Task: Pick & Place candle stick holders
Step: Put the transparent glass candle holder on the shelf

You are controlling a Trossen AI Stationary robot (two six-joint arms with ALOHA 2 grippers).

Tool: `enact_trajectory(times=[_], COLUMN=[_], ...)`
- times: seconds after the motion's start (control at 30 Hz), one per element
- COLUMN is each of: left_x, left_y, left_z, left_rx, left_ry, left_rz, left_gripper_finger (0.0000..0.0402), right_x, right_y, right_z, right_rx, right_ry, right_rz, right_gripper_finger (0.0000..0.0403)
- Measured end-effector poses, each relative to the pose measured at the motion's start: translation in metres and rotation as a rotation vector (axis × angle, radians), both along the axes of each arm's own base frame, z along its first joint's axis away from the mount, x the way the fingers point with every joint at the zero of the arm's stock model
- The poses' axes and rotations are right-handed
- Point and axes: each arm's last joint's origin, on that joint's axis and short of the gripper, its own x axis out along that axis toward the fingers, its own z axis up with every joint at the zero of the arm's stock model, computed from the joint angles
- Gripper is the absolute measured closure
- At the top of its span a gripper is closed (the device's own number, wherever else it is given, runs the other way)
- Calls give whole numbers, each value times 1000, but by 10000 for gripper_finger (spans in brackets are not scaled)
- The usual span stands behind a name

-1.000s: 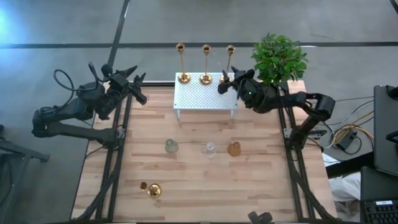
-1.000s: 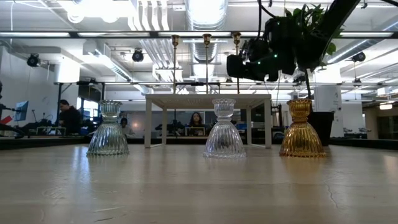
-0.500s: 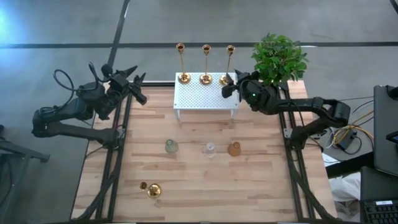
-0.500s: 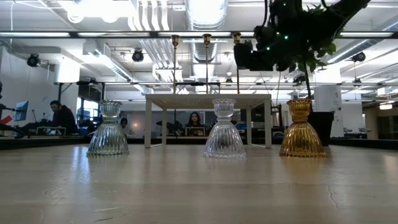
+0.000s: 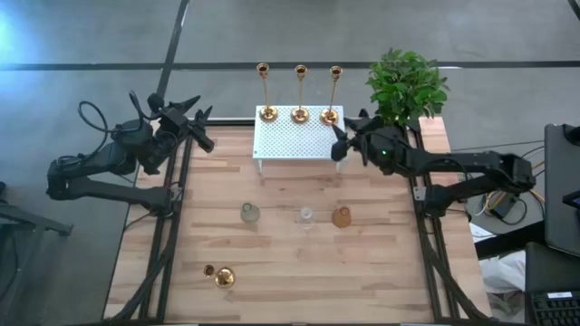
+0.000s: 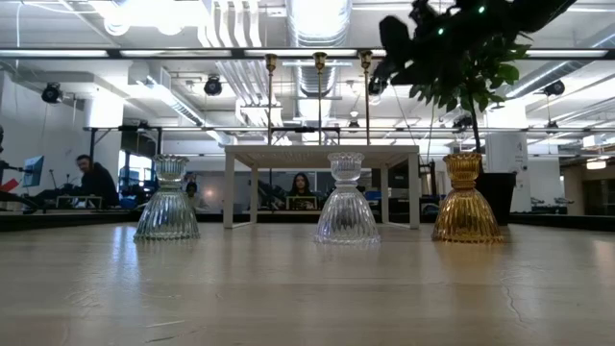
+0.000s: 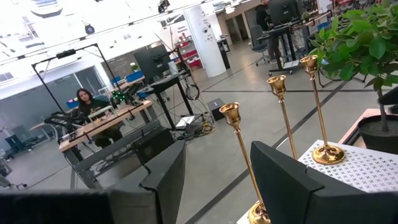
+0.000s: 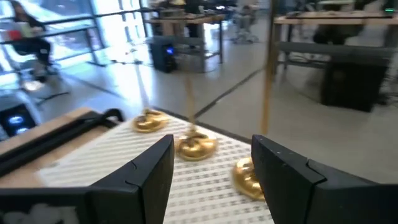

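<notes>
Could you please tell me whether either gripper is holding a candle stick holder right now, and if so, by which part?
Nothing is held. The right gripper is open beside the white stand, apart from the three upright candle stick holders. The left gripper is open and empty at the table's left edge.

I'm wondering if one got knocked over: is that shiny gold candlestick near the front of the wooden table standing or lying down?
Standing. The gold candlestick shows its round base beside its small cup, seen from above.
</notes>
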Motion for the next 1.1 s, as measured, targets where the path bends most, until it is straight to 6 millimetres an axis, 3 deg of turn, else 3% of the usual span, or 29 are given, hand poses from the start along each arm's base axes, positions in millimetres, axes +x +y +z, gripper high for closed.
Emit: enact_trajectory(times=[0.7,0.87,1.1], left_x=[0,0,0], left_y=[0,0,0], left_z=[0,0,0], left_rx=[-1,0,0], left_ry=[-2,1,1], left_rz=[0,0,0], left_gripper_finger=[214,214,214], right_x=[-23,-24,-26], right_y=[102,122,141], right_z=[44,83,153], right_rx=[-50,-169,-244], right_ry=[-158,-160,76], right_rz=[435,525,585], right_gripper_finger=[203,221,241])
